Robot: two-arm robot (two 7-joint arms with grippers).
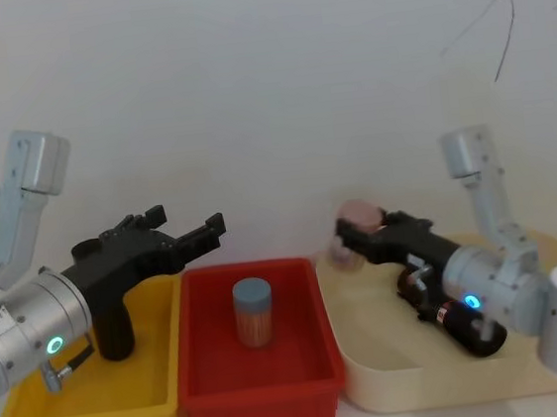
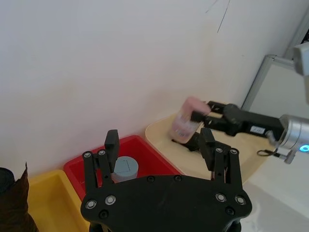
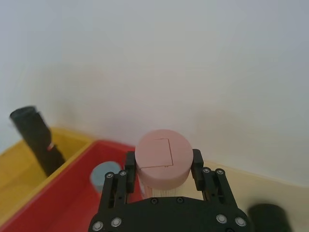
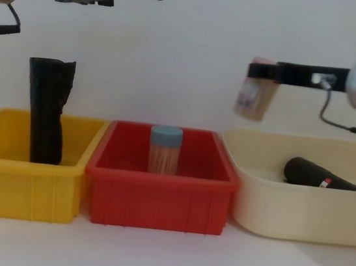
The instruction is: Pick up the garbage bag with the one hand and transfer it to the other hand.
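Progress: not begun; garbage bag (image 4: 320, 176) lies untouched in cream tray (image 4: 254, 202), pickup and handover remain.
Right gripper (image 4: 260, 70): clamped on pink-capped jar (image 4: 255, 97), above tray's left end.
Left gripper (image 1: 194, 234): fingers spread wide, empty, over yellow bin (image 4: 2, 175).
Count: two jars, one blue-capped (image 4: 164, 149) in red bin (image 4: 156, 199); two black rolls; three containers.

Soft, even, fairly bright light fills the scene, washing the plain white wall (image 1: 265, 80) pale with no hard glare. Shadows are faint, pooling softly inside the red plastic bin (image 4: 158, 183). The pink-lidded clear jar (image 4: 256, 96) is smeared by motion blur, and the black cylindrical roll (image 3: 268, 218) sits out of focus.
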